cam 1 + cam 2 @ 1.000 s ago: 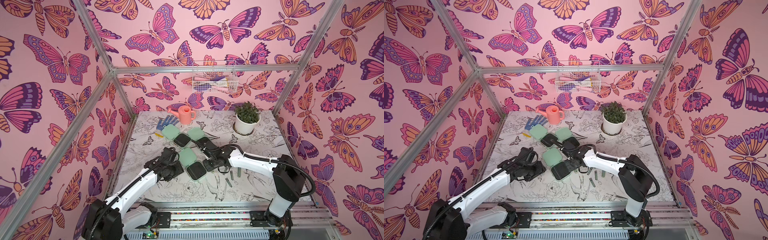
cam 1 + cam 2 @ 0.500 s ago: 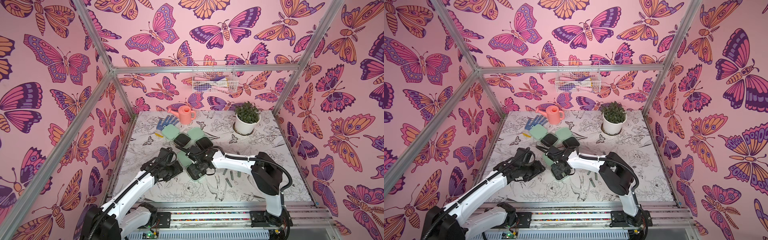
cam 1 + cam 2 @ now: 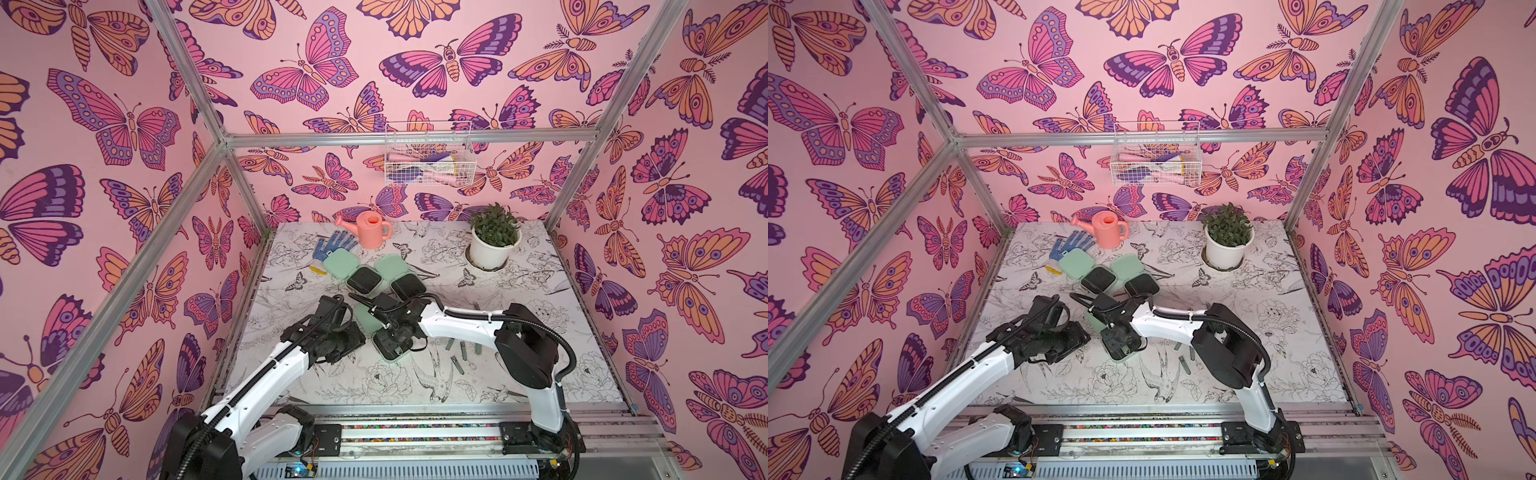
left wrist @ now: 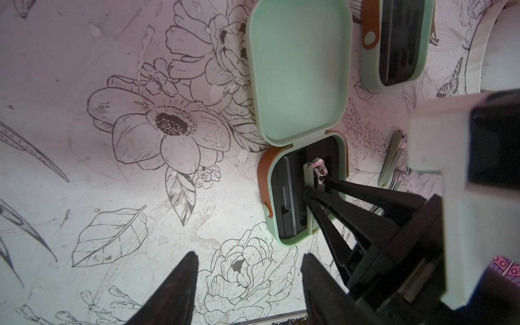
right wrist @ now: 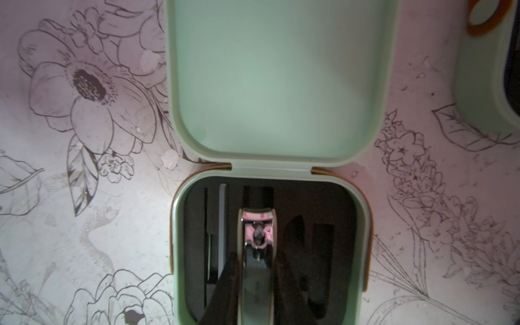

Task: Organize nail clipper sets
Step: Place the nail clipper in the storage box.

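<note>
Lying beside open case [image 4: 298, 70]: loose clippers [image 3: 463, 353].

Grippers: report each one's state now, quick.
Left gripper: open, holding nothing.
Right gripper: shut on a nail clipper over the open case.

On the bench [image 3: 478, 282], three open mint-green cases [image 3: 363, 279], right gripper [image 3: 397, 334] down over the nearest case [image 3: 390, 355], left gripper [image 3: 351, 336] just beside it, loose clippers [image 3: 462, 354] near on its other side.

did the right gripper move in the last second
Yes, the right gripper, holding a clipper, shifted away from the plant pot, over the nearest case.
</note>
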Tool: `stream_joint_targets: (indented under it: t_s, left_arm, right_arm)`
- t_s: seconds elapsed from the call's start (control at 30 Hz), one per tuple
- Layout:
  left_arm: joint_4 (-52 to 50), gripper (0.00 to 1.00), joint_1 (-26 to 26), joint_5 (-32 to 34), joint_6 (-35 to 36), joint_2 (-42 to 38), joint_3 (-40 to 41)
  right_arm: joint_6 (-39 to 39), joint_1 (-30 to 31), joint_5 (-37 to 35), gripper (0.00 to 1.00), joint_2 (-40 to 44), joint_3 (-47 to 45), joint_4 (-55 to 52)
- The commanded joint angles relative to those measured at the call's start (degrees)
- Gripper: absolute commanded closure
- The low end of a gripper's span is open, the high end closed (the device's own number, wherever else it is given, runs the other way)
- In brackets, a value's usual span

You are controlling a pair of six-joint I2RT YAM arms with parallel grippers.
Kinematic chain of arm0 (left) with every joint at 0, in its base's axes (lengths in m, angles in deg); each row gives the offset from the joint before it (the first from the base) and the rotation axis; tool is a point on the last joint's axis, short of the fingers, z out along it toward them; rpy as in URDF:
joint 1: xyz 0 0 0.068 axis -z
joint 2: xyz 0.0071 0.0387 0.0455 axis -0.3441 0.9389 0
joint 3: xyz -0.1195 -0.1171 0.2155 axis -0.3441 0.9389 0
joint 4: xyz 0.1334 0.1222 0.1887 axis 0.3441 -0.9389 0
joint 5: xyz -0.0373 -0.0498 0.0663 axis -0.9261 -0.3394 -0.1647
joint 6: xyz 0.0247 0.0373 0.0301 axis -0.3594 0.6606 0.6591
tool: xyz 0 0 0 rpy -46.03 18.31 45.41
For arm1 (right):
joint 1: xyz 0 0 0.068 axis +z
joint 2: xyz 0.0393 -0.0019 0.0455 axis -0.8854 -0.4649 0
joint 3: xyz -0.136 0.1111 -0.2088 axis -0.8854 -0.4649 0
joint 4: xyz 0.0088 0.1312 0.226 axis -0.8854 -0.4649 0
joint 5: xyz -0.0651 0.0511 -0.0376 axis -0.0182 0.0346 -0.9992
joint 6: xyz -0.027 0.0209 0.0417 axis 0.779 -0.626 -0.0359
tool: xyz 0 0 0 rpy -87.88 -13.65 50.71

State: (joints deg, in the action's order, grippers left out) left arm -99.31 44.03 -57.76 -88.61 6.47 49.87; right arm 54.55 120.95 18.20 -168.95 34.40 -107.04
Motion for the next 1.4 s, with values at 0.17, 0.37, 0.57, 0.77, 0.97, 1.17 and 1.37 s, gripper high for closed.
stream_joint_targets:
  t_s: [0.17,0.37,0.57,0.77,0.97,1.17,1.37]
  left_arm:
    - [-4.1,0.4,-1.1,1.9,-0.9,-0.8,1.2]
    - [-5.0,0.4,-2.5,1.9,-0.9,-1.5,1.8]
    - [-4.9,0.4,-3.0,1.4,-0.6,-1.7,1.9]
    - [-4.9,0.4,-3.2,1.3,-0.5,-1.7,2.1]
    - [-4.9,0.4,-3.2,1.2,-0.4,-1.7,2.5]
    - [-4.8,0.4,-3.2,0.6,-0.4,-1.5,3.4]
    - [-4.8,0.4,-3.2,0.5,-0.3,-2.3,4.1]
  right_arm:
    - [-0.6,0.3,-0.6,0.99,-2.4,1.6,0.8]
    - [-0.6,0.2,-0.7,1.0,-3.0,1.8,0.9]
    - [-1.4,0.2,-0.9,1.0,-3.8,2.2,1.2]
    - [-2.5,0.2,-1.2,1.0,-4.1,2.5,1.5]
    - [-4.0,0.2,-1.4,1.0,-3.9,3.1,0.6]
    - [-4.8,0.2,-0.6,1.0,-4.2,5.0,-1.4]
    - [-4.9,0.2,-0.6,1.0,-2.6,4.8,-2.2]
